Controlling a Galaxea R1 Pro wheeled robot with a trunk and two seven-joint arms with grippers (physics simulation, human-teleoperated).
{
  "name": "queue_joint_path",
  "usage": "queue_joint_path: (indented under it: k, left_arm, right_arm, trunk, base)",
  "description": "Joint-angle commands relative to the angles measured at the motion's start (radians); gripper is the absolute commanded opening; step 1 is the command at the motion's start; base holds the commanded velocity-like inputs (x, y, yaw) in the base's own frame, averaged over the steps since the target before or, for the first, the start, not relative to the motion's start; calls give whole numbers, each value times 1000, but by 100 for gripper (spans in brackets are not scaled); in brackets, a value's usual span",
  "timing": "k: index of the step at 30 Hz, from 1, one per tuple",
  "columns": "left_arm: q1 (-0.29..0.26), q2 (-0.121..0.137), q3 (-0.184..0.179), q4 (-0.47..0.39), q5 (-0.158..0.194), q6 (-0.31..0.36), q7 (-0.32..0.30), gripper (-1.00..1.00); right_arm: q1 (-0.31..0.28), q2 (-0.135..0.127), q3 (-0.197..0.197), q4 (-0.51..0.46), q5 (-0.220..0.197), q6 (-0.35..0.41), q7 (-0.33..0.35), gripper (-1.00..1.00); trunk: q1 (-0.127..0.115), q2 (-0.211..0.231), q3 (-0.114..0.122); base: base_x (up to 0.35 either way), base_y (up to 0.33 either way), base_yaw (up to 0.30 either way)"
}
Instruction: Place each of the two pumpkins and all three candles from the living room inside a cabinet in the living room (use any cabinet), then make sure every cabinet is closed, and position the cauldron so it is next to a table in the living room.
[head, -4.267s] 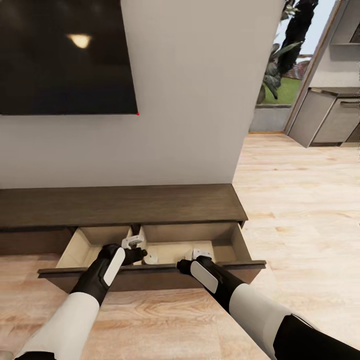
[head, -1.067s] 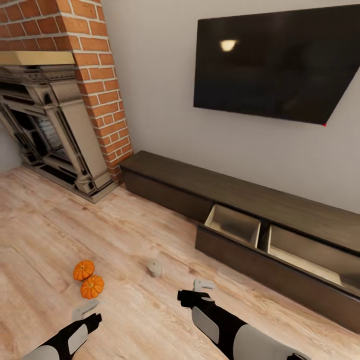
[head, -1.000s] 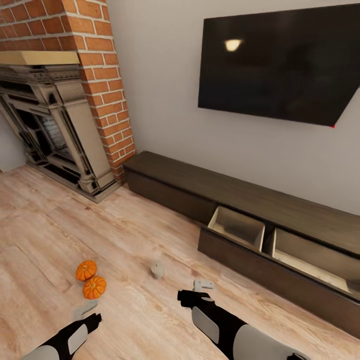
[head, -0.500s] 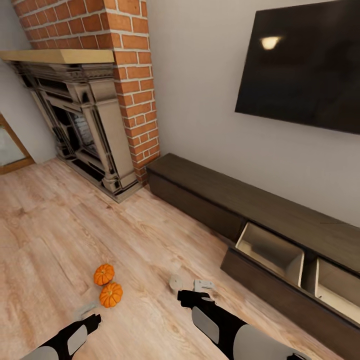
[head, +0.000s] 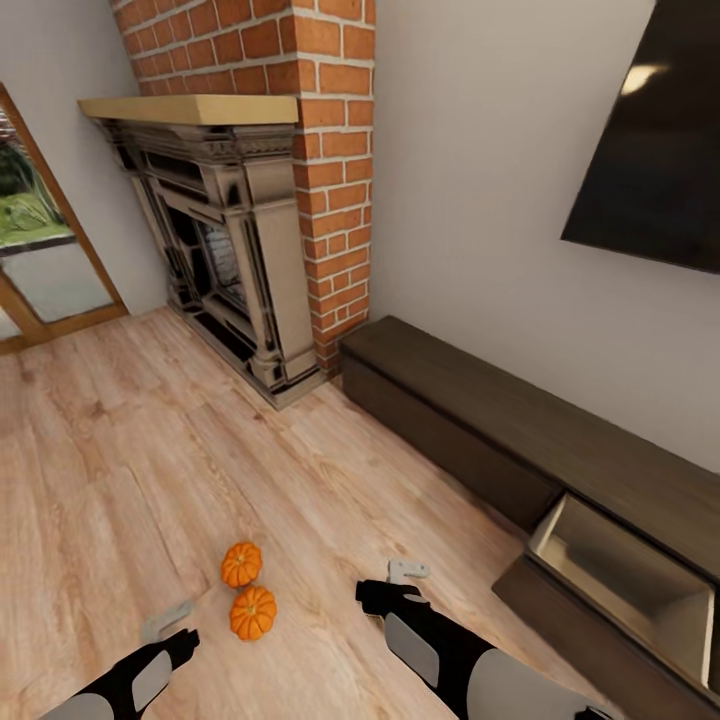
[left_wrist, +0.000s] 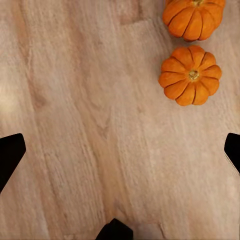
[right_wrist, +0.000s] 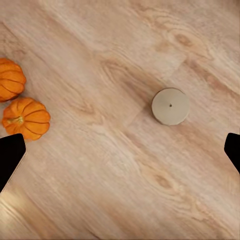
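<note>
In the head view we are looking down at a wooden floor (head: 120, 440). Two pumpkins are lying there close together, the farther pumpkin (head: 241, 564) and the nearer pumpkin (head: 253, 612), almost touching each other. Our left gripper (head: 168, 621) is hanging just beside the nearer one, and our right gripper (head: 403, 572) is hanging further to the right; both have their fingers apart and are holding nothing. Along the wall the cabinet (head: 470, 420) is standing, and its open drawer (head: 620, 580) is showing a pale inside; the part that we can see has nothing in it. A brick fireplace (head: 250, 220) is standing to the left of it.

In the left wrist view we are seeing both pumpkins (left_wrist: 190, 75) on the floor, and the finger tips are showing wide apart at the two edges.

In the right wrist view a round beige candle (right_wrist: 170, 106) is standing on the floor, well apart from the pumpkins (right_wrist: 26, 118). The jaws are again spread wide.
</note>
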Motion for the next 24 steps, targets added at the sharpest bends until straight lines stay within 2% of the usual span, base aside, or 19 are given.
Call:
queue_joint_path:
  k: [1,18,24]
  left_arm:
    - [0,0,0,-2,2,4,4,100]
    - [0,0,0,-2,2,4,4,100]
    - [0,0,0,-2,1,3,3,100]
  right_arm:
    - [-1,-1,7,-2,-2,4,-8,100]
    - [-1,-3,7,-2,-2,4,-7,100]
    - [-1,-5,7,-2,-2,4,15,100]
  trunk:
    - [1,0,-1]
    - [1,0,-7]
    - [1,0,-7]
  base:
    - [341,5,275]
    - [342,1,273]
    - [265,0,65]
